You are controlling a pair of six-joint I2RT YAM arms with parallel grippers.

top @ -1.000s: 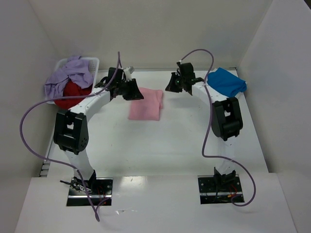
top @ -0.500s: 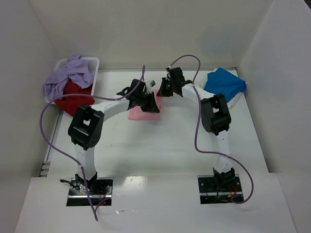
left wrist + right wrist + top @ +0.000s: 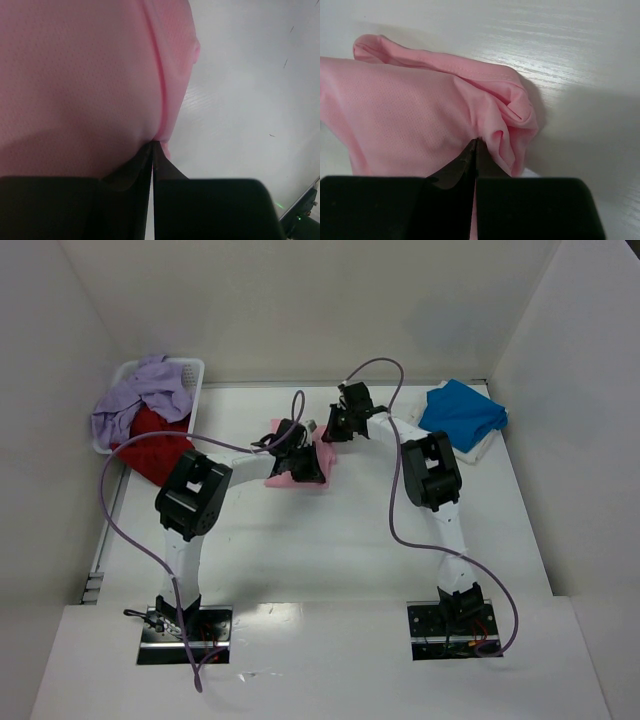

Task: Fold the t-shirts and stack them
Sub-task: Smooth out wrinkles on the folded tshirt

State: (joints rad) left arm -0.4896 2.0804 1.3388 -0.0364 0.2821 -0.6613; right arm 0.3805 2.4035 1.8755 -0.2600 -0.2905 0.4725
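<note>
The left gripper (image 3: 151, 146) is pinched closed on a folded edge of the light pink t-shirt (image 3: 75, 75), and the right gripper (image 3: 476, 141) is closed on its bunched corner. The shirt lies mid-table, toward the far side; white table (image 3: 350, 530) shows near it

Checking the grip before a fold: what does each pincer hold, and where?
Both pinch the pink t-shirt: left pincer on its folded side edge, right pincer on a bunched corner.
</note>
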